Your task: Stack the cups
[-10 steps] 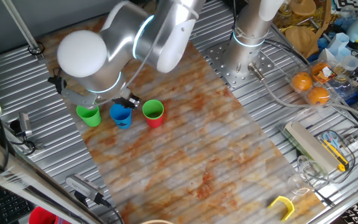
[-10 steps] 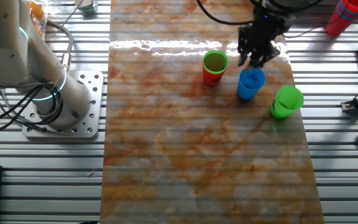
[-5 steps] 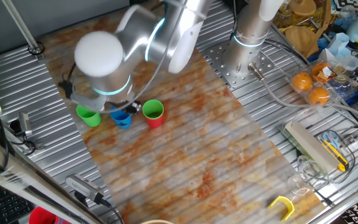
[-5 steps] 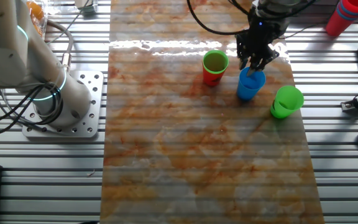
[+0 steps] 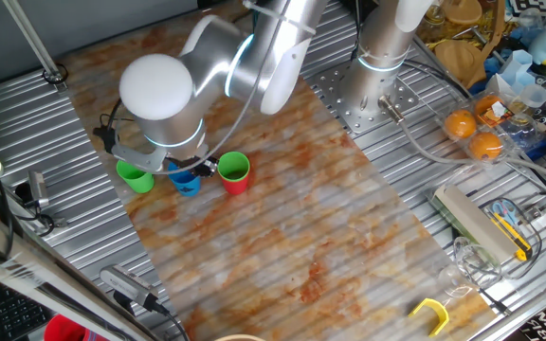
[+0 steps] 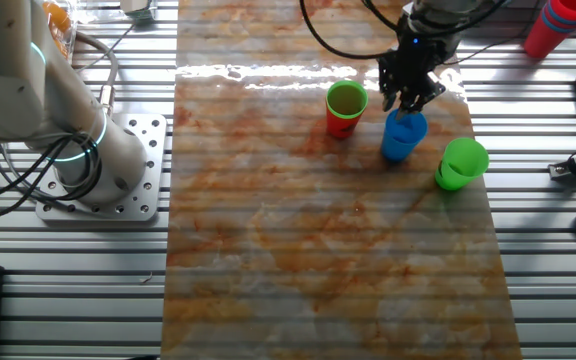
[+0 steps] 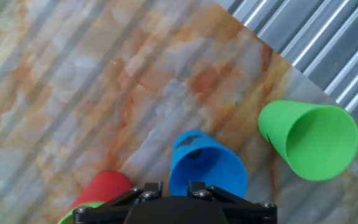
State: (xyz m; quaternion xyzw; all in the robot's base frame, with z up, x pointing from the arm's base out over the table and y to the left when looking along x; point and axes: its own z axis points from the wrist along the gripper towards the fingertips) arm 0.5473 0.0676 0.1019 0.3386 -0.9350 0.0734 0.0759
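No text is legible (only blurred marks at the edges).

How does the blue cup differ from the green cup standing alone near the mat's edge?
The blue cup stands in the middle of the row, beside the red cup; the lone green cup is at the row's end. The hand is right above the blue cup's rim, while nothing is over the green one. Both stand upright, mouth up, apparently empty, and look equal in shape and size.

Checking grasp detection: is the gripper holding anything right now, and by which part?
No, it is holding nothing. The gripper is at the rim of the blue cup, which stands on the mat; the fingers have not closed on the rim.
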